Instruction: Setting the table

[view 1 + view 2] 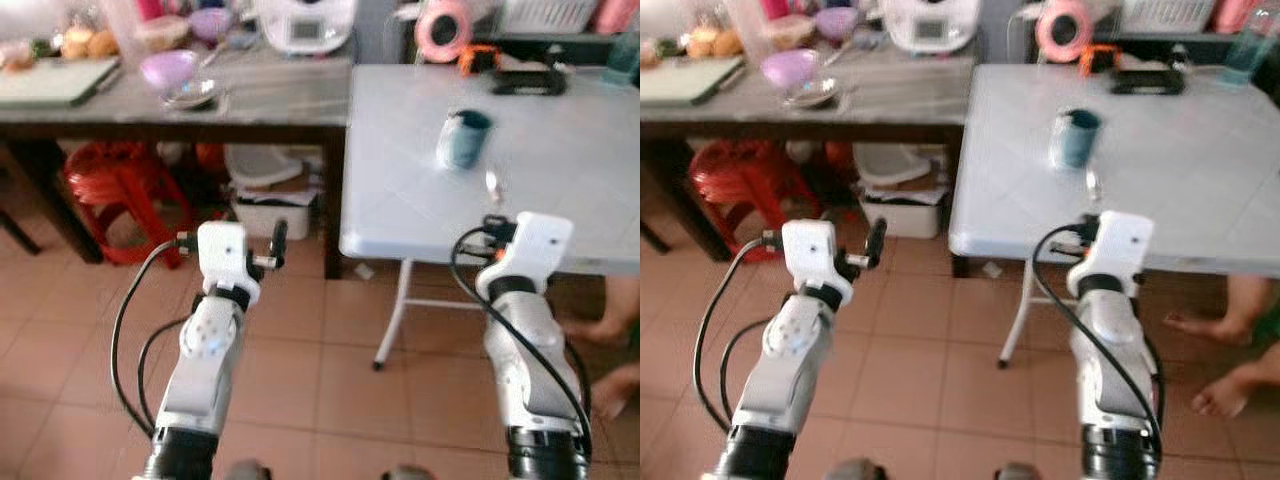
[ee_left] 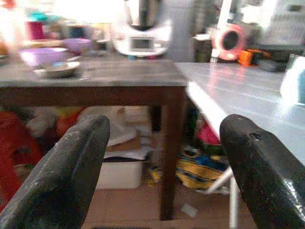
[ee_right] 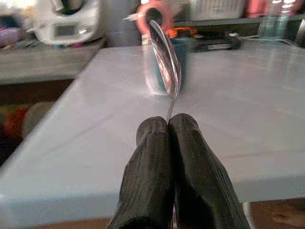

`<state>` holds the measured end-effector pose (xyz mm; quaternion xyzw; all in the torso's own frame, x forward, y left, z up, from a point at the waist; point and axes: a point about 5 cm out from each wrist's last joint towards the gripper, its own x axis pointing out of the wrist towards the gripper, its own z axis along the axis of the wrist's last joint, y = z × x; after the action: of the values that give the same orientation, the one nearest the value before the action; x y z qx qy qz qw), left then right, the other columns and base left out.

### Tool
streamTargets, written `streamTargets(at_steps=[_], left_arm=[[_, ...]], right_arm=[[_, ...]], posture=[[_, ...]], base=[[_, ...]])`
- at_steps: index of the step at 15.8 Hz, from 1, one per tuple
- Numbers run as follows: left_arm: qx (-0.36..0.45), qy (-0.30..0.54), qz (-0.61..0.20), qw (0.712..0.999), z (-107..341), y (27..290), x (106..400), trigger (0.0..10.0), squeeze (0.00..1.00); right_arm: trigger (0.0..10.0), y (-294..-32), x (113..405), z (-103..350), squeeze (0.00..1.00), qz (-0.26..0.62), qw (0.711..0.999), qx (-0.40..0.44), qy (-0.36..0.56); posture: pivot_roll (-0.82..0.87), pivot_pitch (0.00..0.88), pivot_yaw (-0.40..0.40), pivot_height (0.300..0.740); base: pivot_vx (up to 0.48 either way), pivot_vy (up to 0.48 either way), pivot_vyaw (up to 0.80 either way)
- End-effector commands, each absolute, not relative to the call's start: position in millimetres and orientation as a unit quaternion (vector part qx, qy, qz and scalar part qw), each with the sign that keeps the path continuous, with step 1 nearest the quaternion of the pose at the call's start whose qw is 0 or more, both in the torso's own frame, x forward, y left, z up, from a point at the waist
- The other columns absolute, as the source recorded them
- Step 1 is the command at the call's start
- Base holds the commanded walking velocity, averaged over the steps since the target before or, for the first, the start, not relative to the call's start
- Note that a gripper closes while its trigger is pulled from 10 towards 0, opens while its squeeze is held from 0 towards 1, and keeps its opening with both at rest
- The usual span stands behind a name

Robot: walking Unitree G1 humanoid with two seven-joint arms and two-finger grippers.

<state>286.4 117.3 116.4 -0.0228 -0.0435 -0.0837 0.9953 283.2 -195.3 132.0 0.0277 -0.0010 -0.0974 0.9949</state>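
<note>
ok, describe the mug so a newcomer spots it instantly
Start at the white folding table to the robot's right, next to the darker wooden table. The mug stands upright near the middle of that white top, beyond the spoon gripped in the right pincer. It is dark teal and the nearest item standing there.
</note>
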Motion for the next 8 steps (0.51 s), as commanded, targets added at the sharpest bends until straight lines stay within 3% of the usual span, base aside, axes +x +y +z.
streamTargets(at_steps=[1,8], left_arm=[[-0.017,-0.036,-0.070,0.997,112.6,126.2,285.7,10.0,0.00],[-0.009,-0.045,-0.073,0.996,112.7,125.8,285.7,10.0,0.00]], right_arm=[[10.0,-186.5,286.6,137.4,0.00,-0.083,0.996,0.033,-0.014],[10.0,-189.9,288.1,138.8,0.00,-0.088,0.995,0.028,-0.022]], posture=[[-0.03,0.000,0.020,0.740],[-0.03,0.000,0.025,0.740]], base=[[0.000,0.454,0.00],[0.000,0.438,0.00]])
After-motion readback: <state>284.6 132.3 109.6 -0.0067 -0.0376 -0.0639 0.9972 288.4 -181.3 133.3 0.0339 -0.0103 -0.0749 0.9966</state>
